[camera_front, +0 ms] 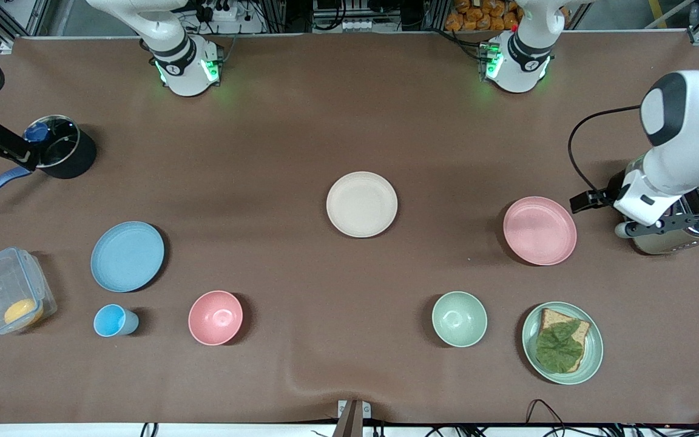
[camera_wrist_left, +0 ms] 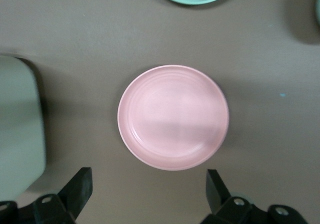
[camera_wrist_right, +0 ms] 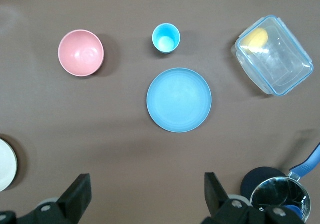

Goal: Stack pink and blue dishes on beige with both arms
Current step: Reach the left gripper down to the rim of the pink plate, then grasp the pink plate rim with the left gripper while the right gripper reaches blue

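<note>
We see the left gripper (camera_wrist_left: 146,194), fingers spread, over the table beside the flat round matte pale pink plate (camera_wrist_left: 173,117). The right gripper (camera_wrist_right: 146,196), also spread, hangs by the black saucepan with the blue handle. The flat round cream-beige plate (camera_front: 361,204) lies between the pale pink plate and the flat round matte light blue plate.

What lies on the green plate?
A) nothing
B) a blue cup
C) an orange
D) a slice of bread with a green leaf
D: the green plate carries a slice of bread topped with a green leaf.
</note>
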Available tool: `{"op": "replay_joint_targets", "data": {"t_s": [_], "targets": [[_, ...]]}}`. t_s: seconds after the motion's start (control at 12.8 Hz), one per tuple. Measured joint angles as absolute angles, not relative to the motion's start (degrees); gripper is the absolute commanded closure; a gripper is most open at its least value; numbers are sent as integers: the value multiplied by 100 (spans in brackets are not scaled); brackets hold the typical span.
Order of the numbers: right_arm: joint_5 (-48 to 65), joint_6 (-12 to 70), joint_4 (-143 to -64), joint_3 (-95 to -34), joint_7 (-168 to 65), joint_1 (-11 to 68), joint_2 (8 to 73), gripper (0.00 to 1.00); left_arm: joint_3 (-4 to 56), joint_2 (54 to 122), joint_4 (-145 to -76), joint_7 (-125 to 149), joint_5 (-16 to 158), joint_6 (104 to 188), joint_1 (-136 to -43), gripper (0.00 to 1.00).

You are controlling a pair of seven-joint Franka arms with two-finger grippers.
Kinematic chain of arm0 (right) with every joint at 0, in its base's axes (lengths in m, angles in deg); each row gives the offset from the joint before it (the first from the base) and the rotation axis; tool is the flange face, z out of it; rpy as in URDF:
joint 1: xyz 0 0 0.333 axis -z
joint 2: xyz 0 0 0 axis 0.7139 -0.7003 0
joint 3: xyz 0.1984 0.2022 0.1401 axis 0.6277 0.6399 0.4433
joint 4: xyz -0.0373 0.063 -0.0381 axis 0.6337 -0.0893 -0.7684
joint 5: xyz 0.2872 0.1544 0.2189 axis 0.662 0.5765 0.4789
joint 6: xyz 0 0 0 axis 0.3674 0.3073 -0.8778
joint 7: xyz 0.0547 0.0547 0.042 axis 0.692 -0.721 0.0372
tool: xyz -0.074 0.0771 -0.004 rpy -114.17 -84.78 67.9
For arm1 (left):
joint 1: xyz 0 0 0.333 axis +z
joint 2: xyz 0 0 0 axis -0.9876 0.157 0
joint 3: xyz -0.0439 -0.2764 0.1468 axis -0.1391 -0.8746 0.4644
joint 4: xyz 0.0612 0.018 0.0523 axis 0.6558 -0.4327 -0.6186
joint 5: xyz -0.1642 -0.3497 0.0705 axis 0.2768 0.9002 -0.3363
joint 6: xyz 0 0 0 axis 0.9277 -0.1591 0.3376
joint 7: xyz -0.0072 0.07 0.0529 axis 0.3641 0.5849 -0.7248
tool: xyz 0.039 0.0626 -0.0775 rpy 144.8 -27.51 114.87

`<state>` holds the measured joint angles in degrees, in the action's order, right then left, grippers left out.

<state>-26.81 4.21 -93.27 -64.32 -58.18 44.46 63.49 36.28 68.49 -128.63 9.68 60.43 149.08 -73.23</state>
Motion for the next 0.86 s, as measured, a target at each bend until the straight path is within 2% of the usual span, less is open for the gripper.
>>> {"op": "replay_joint_targets", "data": {"t_s": [0.16,0.31,0.55,0.86], "targets": [[-2700,441,-9406,-6453,-5819,4530,6007,0,3628,7045,-13361,1058,6043,15558,-7174,0],[-2713,523,-9441,-6466,-5750,4878,5520,0,3627,7399,-13484,1133,6043,15883,-7035,0],[-2710,1387,-9521,-6483,-5135,5325,4508,0,3628,7875,-13473,1270,6043,16110,-6882,0],[-2695,2470,-9555,-6487,-4747,5606,3367,0,3631,8191,-13453,1270,6043,16254,-6874,0]]}}
